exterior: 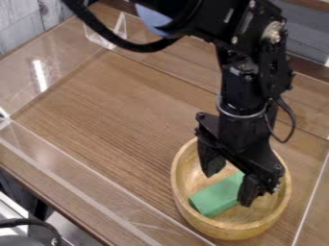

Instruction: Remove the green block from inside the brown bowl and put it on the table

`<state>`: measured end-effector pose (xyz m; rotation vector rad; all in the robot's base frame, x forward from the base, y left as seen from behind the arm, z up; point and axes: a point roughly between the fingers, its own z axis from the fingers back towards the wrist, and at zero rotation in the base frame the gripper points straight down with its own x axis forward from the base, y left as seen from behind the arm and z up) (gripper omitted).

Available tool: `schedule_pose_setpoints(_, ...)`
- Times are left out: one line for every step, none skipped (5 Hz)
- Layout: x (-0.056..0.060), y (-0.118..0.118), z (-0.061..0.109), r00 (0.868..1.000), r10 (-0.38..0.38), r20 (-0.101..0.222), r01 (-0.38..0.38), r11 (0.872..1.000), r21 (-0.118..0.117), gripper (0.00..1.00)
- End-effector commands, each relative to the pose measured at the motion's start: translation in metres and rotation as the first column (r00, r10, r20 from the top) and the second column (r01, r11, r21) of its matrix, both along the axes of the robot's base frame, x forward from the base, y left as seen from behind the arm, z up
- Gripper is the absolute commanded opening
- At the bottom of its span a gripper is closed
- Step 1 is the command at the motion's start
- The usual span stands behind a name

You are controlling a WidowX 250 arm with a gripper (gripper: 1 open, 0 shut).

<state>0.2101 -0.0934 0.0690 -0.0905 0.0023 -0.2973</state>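
Camera view, the only one, looked down across the counter (pixel 115 106) from one corner, and everything below is placed against the brown bowl (pixel 190 208). That bowl sat on the counter toward the near right corner of the picture, close to the clear acrylic wall (pixel 90 187) at the front edge. Inside the bowl, on its floor, lay the green block (pixel 215 197), flat, with its long axis running slantwise from the bowl's near-left part up toward its far-right part. Part of the block's upper end was hidden behind the claw's right finger, so its full length could not be read.

Above the bowl's middle hung the claw (pixel 240 183), pointing straight down, its two black fingers spread wide and dipped below the rim into the bowl's hollow. One finger stood at the bowl's far-left side of the block, the other at the bowl's right side, so the block lay between and slightly below them, nothing gripped yet. Whether either fingertip touched the bowl's floor or the block could not be told.

As a judgement, the coming move hung on that straddle: the fingers seemed to stand across the block's narrow width rather than along its length, which suited a plain closing. The bowl's rim sat close to the right finger, so a lift would need to go straight up before carrying the block out to bare counter left of the bowl.
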Motion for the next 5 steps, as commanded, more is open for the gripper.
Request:
schedule_pose_setpoints(0.0069,-0.0001,0.0132,0.999,0.010,0.050,-0.008,0.999,-0.031,1.00)
schedule_pose_setpoints(0.0073,0.0005,0.0124,0.999,0.007,0.051,-0.005,0.999,-0.040,1.00)
schedule_pose_setpoints(0.0072,0.0009,0.0114,0.999,0.004,0.052,-0.002,0.999,-0.046,1.00)
schedule_pose_setpoints(0.0075,0.0013,0.0105,0.999,0.002,0.052,0.001,0.999,-0.054,1.00)
schedule_pose_setpoints(0.0075,0.0012,0.0092,0.999,-0.001,0.051,0.004,0.998,-0.060,1.00)
